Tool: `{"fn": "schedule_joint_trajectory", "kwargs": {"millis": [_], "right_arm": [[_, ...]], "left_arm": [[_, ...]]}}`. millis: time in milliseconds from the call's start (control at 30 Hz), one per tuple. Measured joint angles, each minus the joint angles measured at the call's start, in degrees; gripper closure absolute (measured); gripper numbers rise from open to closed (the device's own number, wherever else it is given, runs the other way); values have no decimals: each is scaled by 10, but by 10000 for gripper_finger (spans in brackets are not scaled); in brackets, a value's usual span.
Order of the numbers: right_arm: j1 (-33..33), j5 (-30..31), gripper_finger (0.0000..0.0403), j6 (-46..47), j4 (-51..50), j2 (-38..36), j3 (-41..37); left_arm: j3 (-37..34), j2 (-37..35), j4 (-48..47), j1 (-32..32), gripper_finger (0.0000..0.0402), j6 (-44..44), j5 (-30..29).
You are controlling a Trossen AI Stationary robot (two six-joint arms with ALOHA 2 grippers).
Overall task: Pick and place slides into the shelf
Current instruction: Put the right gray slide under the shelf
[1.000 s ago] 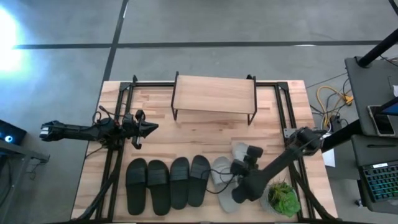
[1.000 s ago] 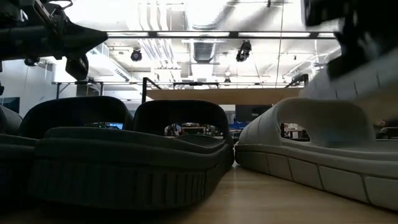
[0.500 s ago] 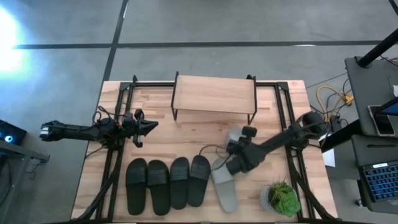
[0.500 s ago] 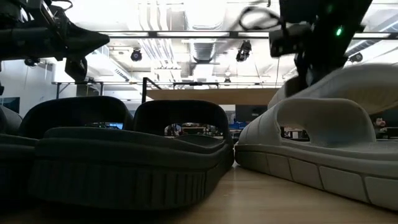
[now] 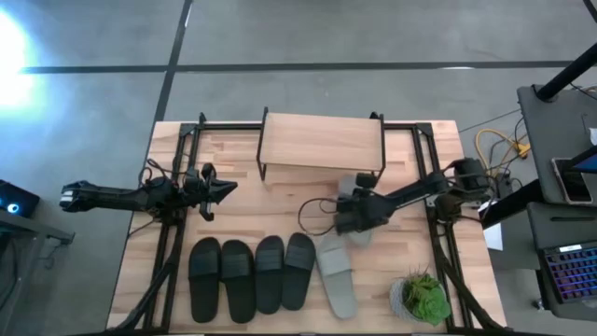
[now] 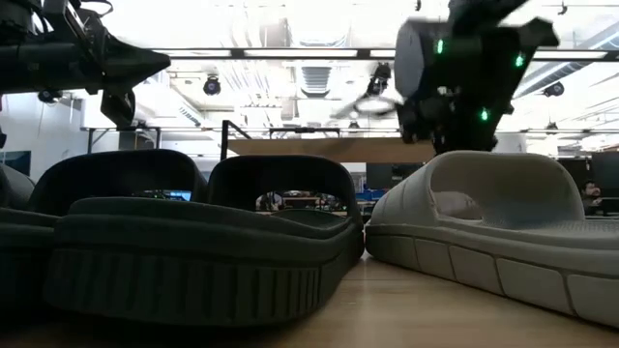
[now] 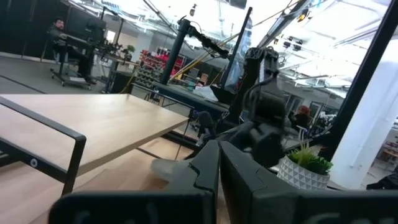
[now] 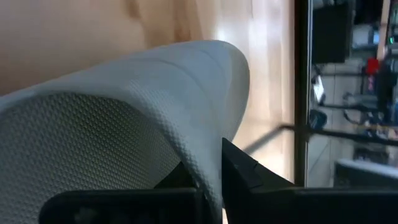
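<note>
A light grey slide (image 5: 352, 187), pinched in the right gripper (image 5: 347, 217) fingers just near of the shelf (image 5: 322, 142), is best kept level and slid under its plank.

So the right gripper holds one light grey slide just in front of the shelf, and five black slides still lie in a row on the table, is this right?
Not quite: the row has four black slides, plus one light grey slide lying beside them. The high view shows this. The rest holds: the right gripper is shut on the other light grey slide, just in front of the shelf.
</note>
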Motion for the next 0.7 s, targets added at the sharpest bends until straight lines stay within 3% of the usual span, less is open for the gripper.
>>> {"fn": "schedule_joint_trajectory", "kwargs": {"millis": [133,267,467,700], "right_arm": [[-17,12,390,0,19,6,-7],[-37,73,390,-11,37,12,-9],[-70,70,387,1,39,13,-29],[-69,55,328,10,45,13,-26]], "left_arm": [[0,0,0,0,402,0,0],[0,0,0,0,402,0,-3],[0,0,0,0,402,-1,-5],[0,0,0,0,402,-1,-5]]}}
